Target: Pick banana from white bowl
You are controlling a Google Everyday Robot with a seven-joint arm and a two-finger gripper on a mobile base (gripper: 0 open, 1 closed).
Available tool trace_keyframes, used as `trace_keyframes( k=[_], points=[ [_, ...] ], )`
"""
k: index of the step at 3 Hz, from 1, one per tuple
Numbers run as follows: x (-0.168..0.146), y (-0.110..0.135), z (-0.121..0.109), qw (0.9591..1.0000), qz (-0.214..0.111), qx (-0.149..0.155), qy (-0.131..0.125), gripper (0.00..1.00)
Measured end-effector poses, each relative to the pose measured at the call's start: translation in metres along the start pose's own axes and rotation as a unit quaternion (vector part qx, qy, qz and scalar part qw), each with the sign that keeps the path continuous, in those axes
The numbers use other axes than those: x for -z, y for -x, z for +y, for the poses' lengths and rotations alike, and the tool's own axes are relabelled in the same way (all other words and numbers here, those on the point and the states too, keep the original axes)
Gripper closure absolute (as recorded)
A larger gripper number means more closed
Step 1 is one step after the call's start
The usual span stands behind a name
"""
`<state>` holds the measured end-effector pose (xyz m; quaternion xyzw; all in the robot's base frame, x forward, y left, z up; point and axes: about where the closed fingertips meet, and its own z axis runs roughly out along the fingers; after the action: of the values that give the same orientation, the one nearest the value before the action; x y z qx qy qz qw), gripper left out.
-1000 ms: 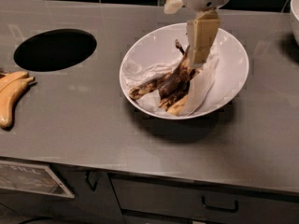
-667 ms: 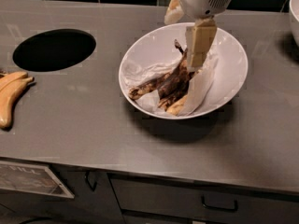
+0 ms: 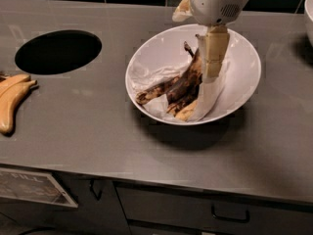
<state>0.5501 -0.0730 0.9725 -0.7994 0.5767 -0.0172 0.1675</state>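
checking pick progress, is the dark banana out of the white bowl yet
No, the banana lies on crumpled paper inside the white bowl, with the gripper still above it.

Counter [image 3: 88,131] tally: one white bowl [image 3: 244,53], one blackened banana [image 3: 183,84] and one crumpled paper lining [image 3: 208,99] in it, one claw [image 3: 209,72] hovering above that bowl, two yellow bananas [image 3: 12,99] far left, one round hole [image 3: 57,51], one second bowl rim [image 3: 309,9] far right.
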Motion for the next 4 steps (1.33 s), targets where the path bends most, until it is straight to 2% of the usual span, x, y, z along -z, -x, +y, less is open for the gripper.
trace_keyframes(
  k=[1,2,3,4],
  points=[
    [0.000,0.000,0.000,1.0000,0.000,0.000,0.000,0.00],
    [-0.022,0.004,-0.012,0.9998,-0.013,0.008,0.016,0.00],
    [-0.046,-0.003,-0.015,0.9990,-0.028,-0.004,0.035,0.00],
    [-0.064,-0.010,-0.012,0.9980,-0.040,-0.016,0.047,0.04]
  ],
)
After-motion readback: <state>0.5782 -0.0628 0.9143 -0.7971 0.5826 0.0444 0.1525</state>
